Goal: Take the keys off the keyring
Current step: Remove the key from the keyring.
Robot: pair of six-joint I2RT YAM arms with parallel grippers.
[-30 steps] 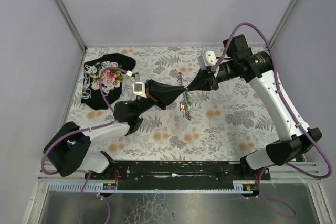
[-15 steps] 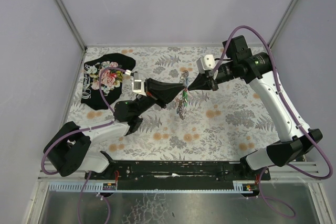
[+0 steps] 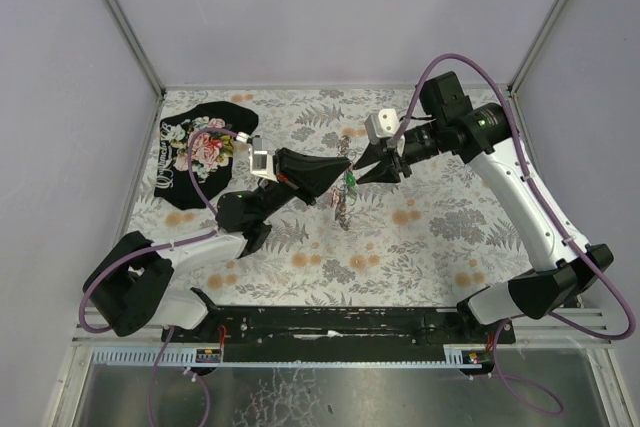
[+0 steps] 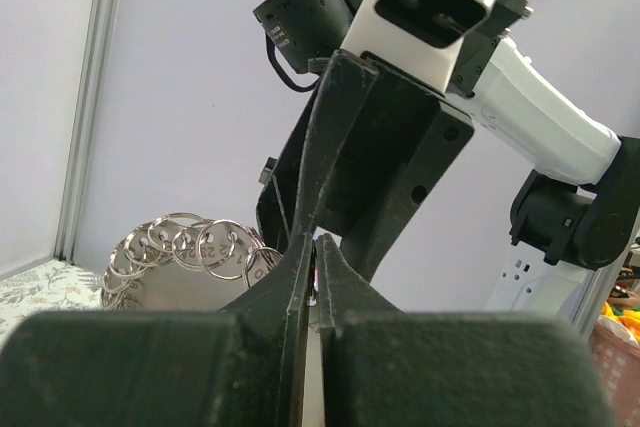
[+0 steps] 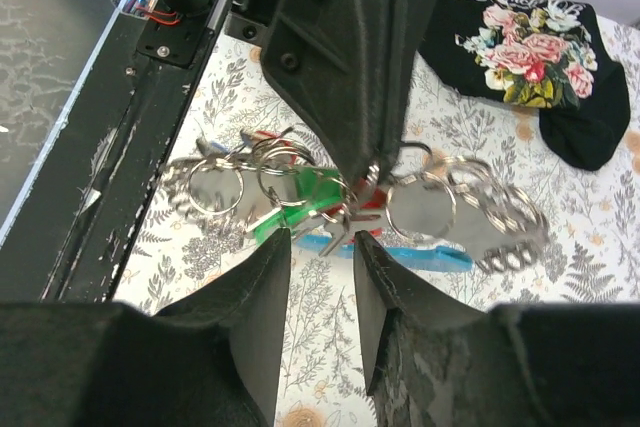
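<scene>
The keyring (image 5: 420, 202), a bunch of several silvery rings with a light-blue fob (image 5: 400, 249), hangs above the floral table. Keys with green (image 5: 305, 205) and red (image 5: 378, 197) heads dangle from it. My left gripper (image 3: 341, 173) reaches in from the left and is shut on the bunch, with a thin red and silver piece pinched between its tips (image 4: 315, 269). In the left wrist view several rings (image 4: 190, 245) hang off to the left. My right gripper (image 5: 320, 245) faces the left one, just short of the key blades. Its fingers stand apart.
A black floral cloth (image 3: 205, 152) lies at the table's back left. The black base rail (image 3: 340, 322) runs along the near edge. The table's floral cover (image 3: 430, 237) spreads under both arms.
My right gripper has opened and let go of the bunch. Both grippers and the hanging keys have stayed in about the same place.
</scene>
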